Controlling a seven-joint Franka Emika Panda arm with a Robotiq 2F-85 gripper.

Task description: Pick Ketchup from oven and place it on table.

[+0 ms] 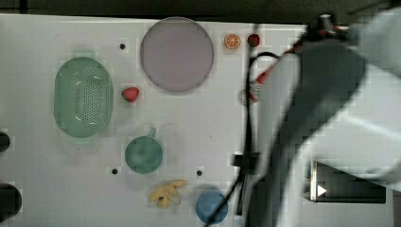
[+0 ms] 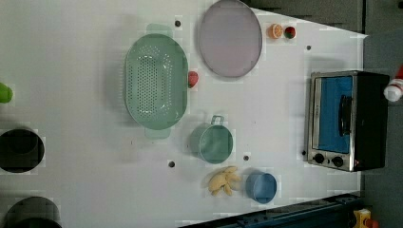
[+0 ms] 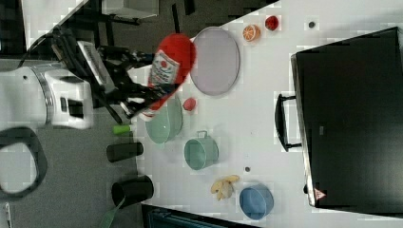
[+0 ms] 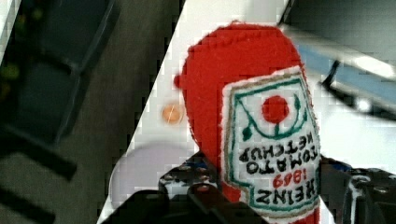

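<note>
The Ketchup [image 3: 167, 66], a red bottle with a white-and-red label, is held up in the air with my gripper [image 3: 154, 92] shut on its lower half. In the wrist view the Ketchup [image 4: 261, 116] stands between the two dark fingers [image 4: 187, 182] with its label facing the camera. In the left view its white cap [image 2: 393, 90] pokes in at the left view's right edge, beside the oven's black top. The oven [image 2: 342, 118] stands on the white table [image 2: 71, 47] with its blue glass door closed. My arm [image 1: 321, 118] covers most of the oven [image 1: 350, 187] in the top view.
On the table are a green colander [image 2: 156, 81], a grey round plate [image 2: 230, 38], a green pot [image 2: 212, 142], a blue bowl [image 2: 261, 186], bananas [image 2: 223, 180], a strawberry [image 2: 192, 78] and an orange slice [image 2: 275, 31]. Black cylinders [image 2: 19, 149] stand at the left view's left edge.
</note>
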